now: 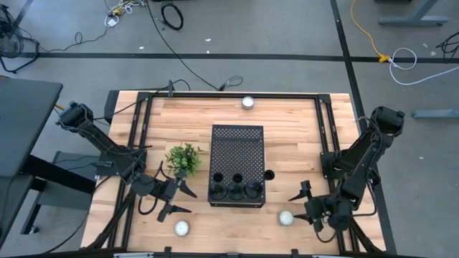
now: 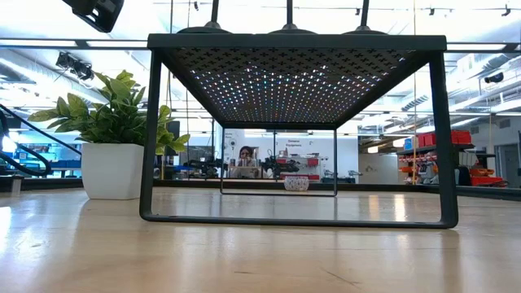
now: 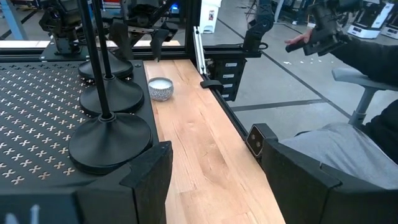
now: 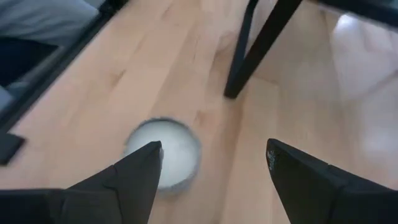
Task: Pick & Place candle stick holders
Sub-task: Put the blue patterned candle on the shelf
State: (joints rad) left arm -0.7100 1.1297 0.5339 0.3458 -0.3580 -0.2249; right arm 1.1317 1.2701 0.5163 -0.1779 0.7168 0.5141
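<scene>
While both claws (image 1: 177, 198) (image 1: 310, 199) spread, 3 holders (image 1: 234, 190) on box (image 1: 237, 147); 3 candles (image 1: 286, 218).

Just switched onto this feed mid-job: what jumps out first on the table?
The black perforated stand at the table's centre, with three candle stick holders lined along its near edge. A potted plant sits left of it. The left gripper and right gripper flank it, both open.

from overhead we look straight down; low, level across the desk (image 2: 260, 252); both share the perforated box (image 1: 237, 163).
</scene>
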